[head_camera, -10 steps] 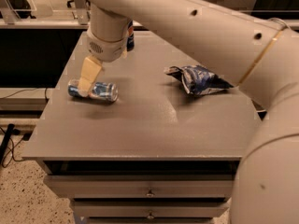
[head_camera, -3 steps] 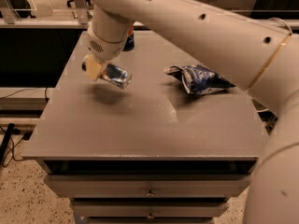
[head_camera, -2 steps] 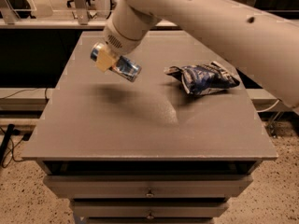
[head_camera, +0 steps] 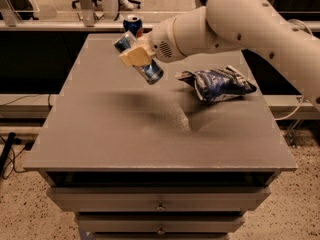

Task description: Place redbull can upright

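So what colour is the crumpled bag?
Bag is blue and white, camera view; hand holds redbull can above the table.

- Grey table (head_camera: 150, 144) fills most of the view, matte top with a soft sheen in the middle.
- Two drawers (head_camera: 125, 200) stacked under it, each with a small knob in the centre.
- Speckled floor (head_camera: 300, 209) on both sides, dark cables (head_camera: 9, 156) lying on it at the left.
- Pale ledge (head_camera: 45, 26) runs along behind the table, with a brighter floor beyond it.
- The gripper (head_camera: 135, 56), clamped on the redbull can (head_camera: 149, 72), hangs over the table's back-left part.
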